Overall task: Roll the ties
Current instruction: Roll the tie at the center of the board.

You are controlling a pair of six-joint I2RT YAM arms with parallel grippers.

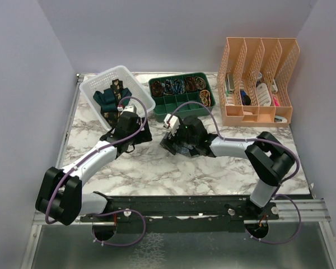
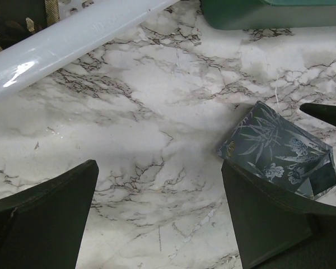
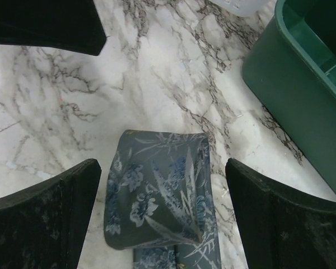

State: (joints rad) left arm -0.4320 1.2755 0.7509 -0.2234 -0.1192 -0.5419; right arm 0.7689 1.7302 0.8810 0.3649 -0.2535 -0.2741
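Blue-grey tie (image 3: 159, 190): soft woven fabric w/ a slight sheen and a pale leaf-and-flower print. It's folded over into a flattish rounded loop, w/ more of the strip showing under one end. It lies on the surface (image 1: 157, 168) approx mid-width, a little nearer the near edge than the far one, close to the tray's near wall but not touching it.

Right gripper (image 3: 162, 162) hangs over it w/ jaws spread wide. One black finger sits each side of the fabric, marble showing btwn, no contact. Left gripper (image 2: 157, 168) is just beside it on the left, jaws also spread wide over bare marble. Nothing is btwn them; the tie lies just by one of its fingers.

Containers:
- **Basket:** white plastic lattice basket (image 1: 141, 88) in the far-left corner, set at an angle. It holds the dark teal tie (image 1: 106, 101) and the black-brown tie (image 1: 117, 92) w/ gold pattern, both in a loose heap.
- **Tray:** dark green hard-plastic tray (image 1: 173, 105) at the far edge, mid, split into compartments. The far row has small coiled patterned pieces, too small to say more.
- **Organiser:** peach perforated organiser (image 1: 257, 115) in the far-right corner, four upright slots w/ mixed small items I can't make out.

Surface is glossy white marble-look w/ grey-brown veins, and a metal rail (image 1: 213, 210) runs along the near edge. Plain pale lilac-grey walls (image 1: 157, 33) stand at left, back and right.
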